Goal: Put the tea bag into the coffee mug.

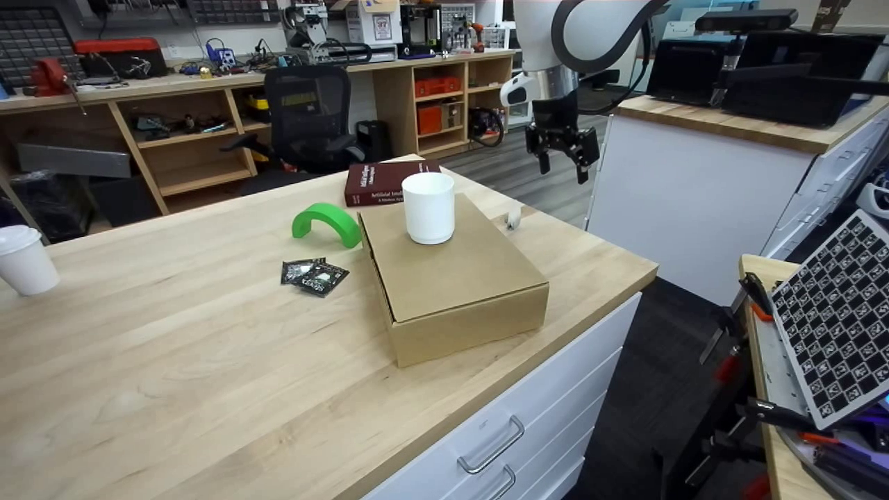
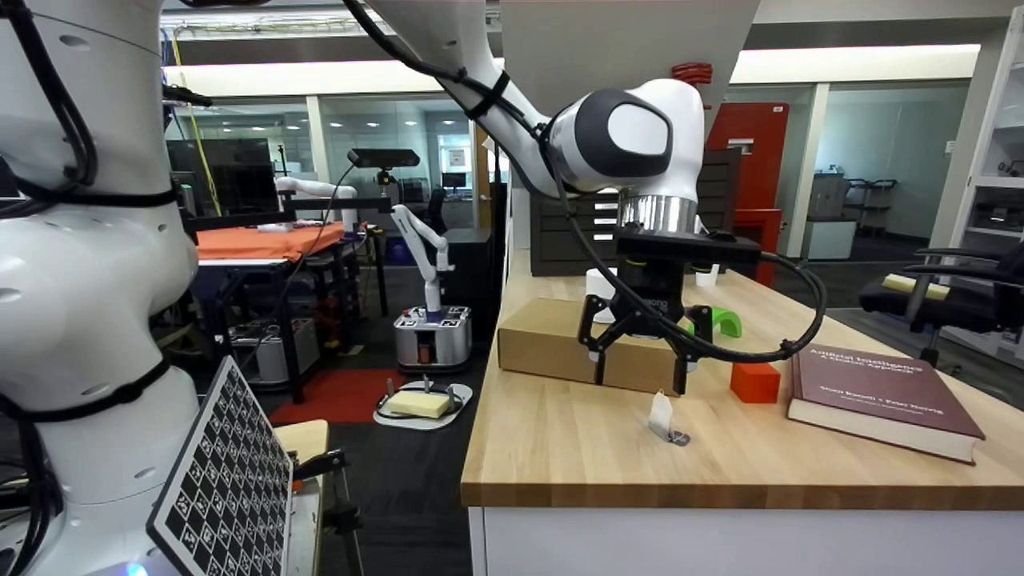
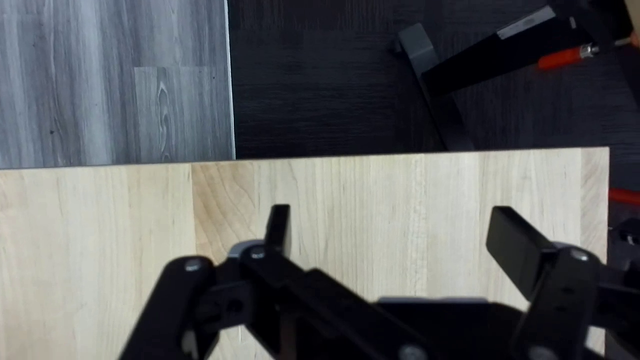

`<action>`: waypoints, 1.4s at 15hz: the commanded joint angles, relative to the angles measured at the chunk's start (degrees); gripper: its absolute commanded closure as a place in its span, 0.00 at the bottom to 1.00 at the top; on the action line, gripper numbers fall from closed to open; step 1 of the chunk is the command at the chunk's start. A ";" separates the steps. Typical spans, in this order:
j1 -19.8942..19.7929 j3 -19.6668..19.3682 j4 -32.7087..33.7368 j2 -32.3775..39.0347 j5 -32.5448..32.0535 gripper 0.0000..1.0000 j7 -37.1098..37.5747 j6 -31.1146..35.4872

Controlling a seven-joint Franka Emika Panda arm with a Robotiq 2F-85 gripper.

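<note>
The tea bag is a small whitish scrap (image 1: 514, 218) on the table beside the cardboard box. In an exterior view it (image 2: 661, 413) stands up from a small greyish piece at its base. The coffee mug (image 1: 429, 208) is white and upright on top of the box; in an exterior view it (image 2: 598, 286) is partly hidden behind the gripper. My gripper (image 2: 640, 378) is open and empty, pointing down above the table near the tea bag. In the wrist view its fingers (image 3: 392, 225) are wide apart over bare wood; the tea bag and mug are out of that view.
The cardboard box (image 1: 472, 278) lies near the table edge. A maroon book (image 1: 392, 184), a green arch (image 1: 326, 217), dark packets (image 1: 319, 276) and a smaller white cup (image 1: 26, 260) are on the table. A red block (image 2: 754, 382) stands by the book.
</note>
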 commanded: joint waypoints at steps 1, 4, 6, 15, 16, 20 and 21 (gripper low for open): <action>-0.24 -0.03 2.04 1.10 -1.24 0.00 -4.21 -1.83; -0.26 0.00 2.43 1.61 -1.22 0.00 -6.49 -1.92; -0.04 0.07 1.03 1.05 -0.43 0.00 -4.94 -0.19; 0.45 0.39 3.52 4.23 -2.17 0.00 -5.60 3.29; 0.66 0.83 4.11 5.34 -2.23 0.00 -5.89 4.91; 0.92 2.49 5.95 9.45 -2.29 0.00 -5.91 8.97; 0.85 2.81 6.49 10.39 -2.31 0.00 -6.08 9.45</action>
